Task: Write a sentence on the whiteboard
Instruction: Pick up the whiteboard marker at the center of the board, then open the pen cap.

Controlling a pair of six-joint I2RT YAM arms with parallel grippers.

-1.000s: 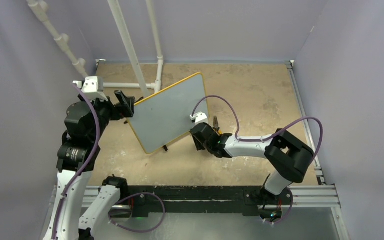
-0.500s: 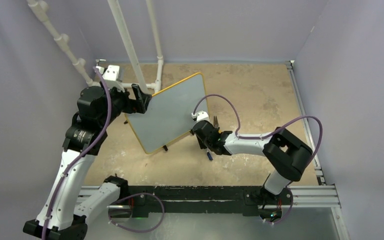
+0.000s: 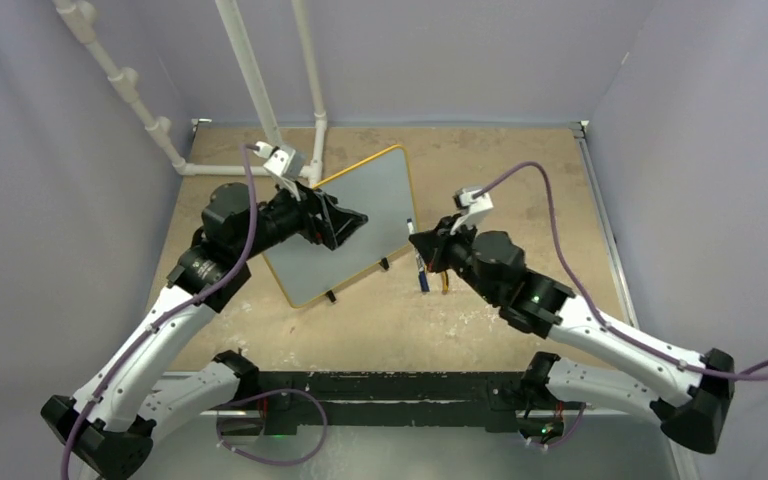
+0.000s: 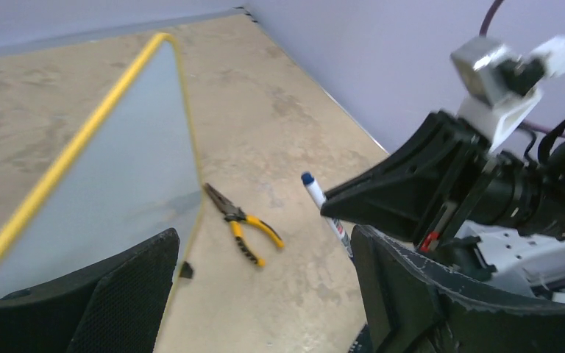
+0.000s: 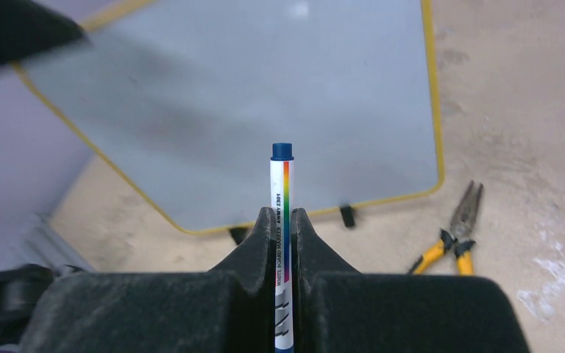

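1. At the near edge of the desk (image 3: 520, 170), the right arm reaches from the right corner, forearm slanting left, wrist raised over mid-desk.
2. The right pincer (image 5: 282, 220) is pressed together on a marker (image 5: 282, 184), pinching its barrel. The marker's long axis runs crosswise to the fingers, blue end sticking out. Whether that end is cap or tip cannot be told.
3. Yellow-handled pliers (image 5: 452, 235) lie on the desk, just right of that line.
4. The whiteboard (image 5: 250, 95) lies directly ahead of the right pincer, apart from it. It stands left of centre, tilted on small black feet. No sentence shows on it.
5. The left pincer (image 3: 338, 222), spread and holding nothing, hovers over the board's middle. It is nearer the board, but writing likely falls to the right arm.
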